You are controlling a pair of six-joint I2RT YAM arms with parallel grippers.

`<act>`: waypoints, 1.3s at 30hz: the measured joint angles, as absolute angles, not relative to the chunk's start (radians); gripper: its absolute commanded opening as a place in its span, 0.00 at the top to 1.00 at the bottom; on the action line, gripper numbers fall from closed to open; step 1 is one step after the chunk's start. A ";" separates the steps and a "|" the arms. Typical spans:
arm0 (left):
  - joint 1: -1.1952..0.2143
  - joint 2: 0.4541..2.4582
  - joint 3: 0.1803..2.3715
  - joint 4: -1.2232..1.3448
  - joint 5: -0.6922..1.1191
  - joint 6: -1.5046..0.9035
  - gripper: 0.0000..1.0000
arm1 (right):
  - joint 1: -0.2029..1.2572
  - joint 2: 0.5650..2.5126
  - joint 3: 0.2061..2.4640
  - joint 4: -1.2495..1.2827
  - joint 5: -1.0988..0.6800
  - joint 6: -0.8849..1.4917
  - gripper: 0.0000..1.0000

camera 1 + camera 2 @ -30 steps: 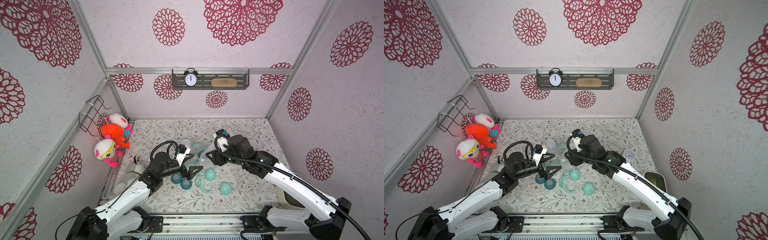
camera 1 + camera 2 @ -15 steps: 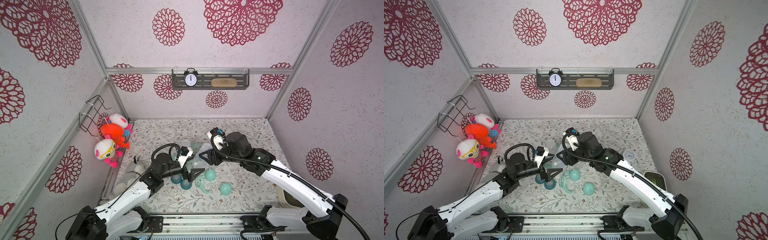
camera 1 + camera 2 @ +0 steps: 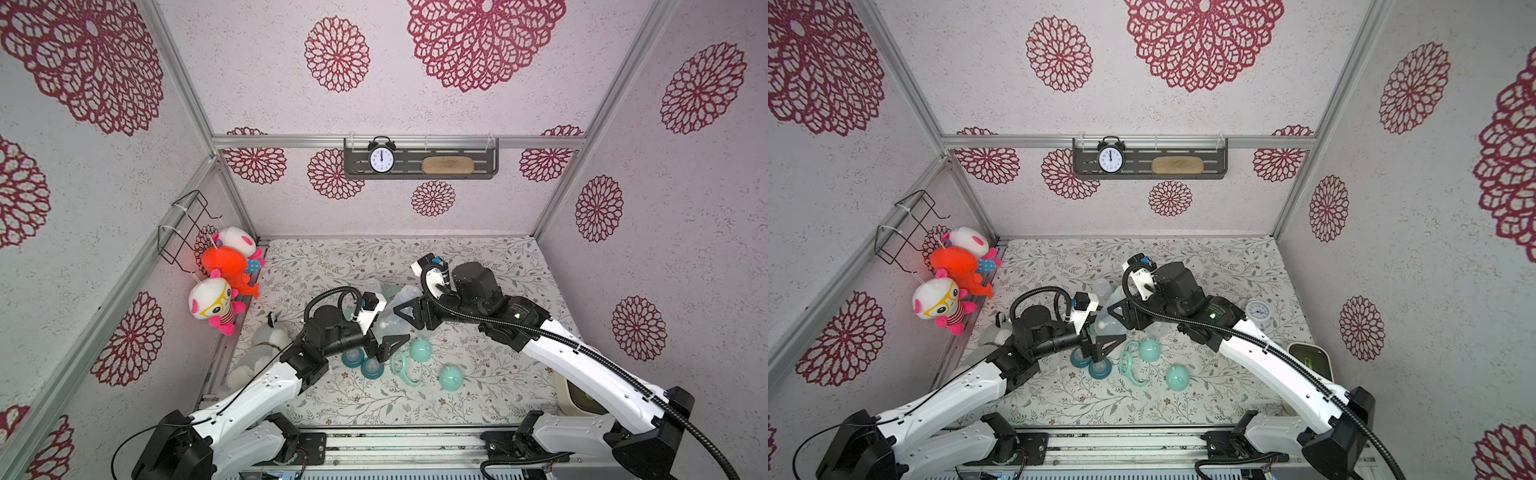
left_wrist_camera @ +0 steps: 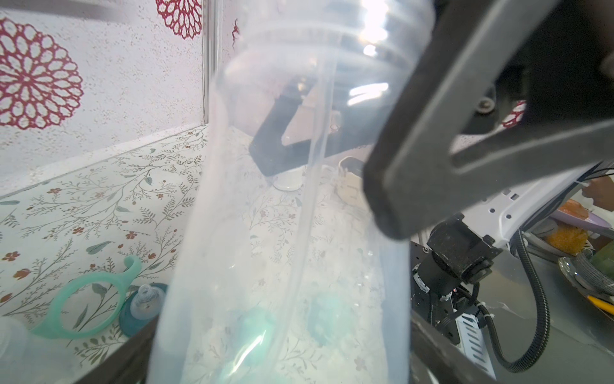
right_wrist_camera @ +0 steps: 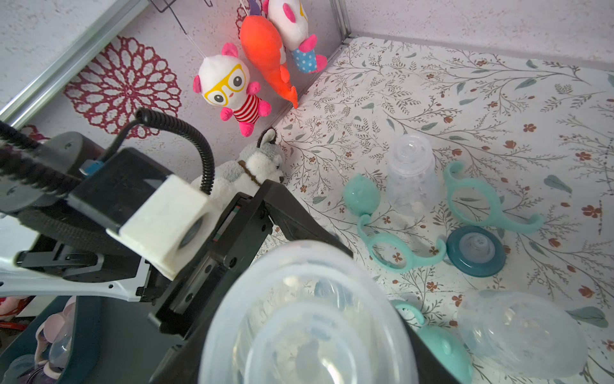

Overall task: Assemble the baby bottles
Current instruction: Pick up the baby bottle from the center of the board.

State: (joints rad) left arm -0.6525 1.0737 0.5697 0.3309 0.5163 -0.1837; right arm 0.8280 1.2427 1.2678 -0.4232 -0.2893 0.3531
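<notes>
**A:** Where's the bottle now?

**B:** The held bottle is up off the worktop, over the middle, between the two arms. The right fingers are clamped on it near the threaded neck. The left fingers flank its body, almost fully open, and I can't tell whether they press on it.

**A:** How far along are we?

**B:** Barely begun, I'd say, since nothing is joined. A standing bottle and a lying bottle are both bare. Two teal collars sit just below the left fingers. A handle ring lies beside them, with two dome caps near. Further loose parts lie by the standing bottle.

**A:** Any room to move?

**B:** It's tight underneath, because the parts crowd the middle. The front strip and the back right of the worktop look open. The plush dog and the left wall are close to the left arm. A small white clock stands toward the right edge.
</notes>
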 measured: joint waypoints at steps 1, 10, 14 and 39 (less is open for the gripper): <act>-0.653 1.074 0.571 0.331 0.513 -0.183 0.11 | 0.828 1.243 1.268 -0.423 -0.290 0.353 0.65; -0.655 1.074 0.574 0.327 0.495 -0.181 0.81 | 0.828 1.244 1.266 -0.416 -0.291 0.360 0.54; -0.655 1.074 0.574 0.329 0.486 -0.186 1.00 | 0.828 1.247 1.266 -0.409 -0.284 0.359 0.25; -0.574 0.970 0.385 0.515 0.348 -0.192 1.00 | 0.853 0.985 1.006 -0.478 -0.156 0.306 0.18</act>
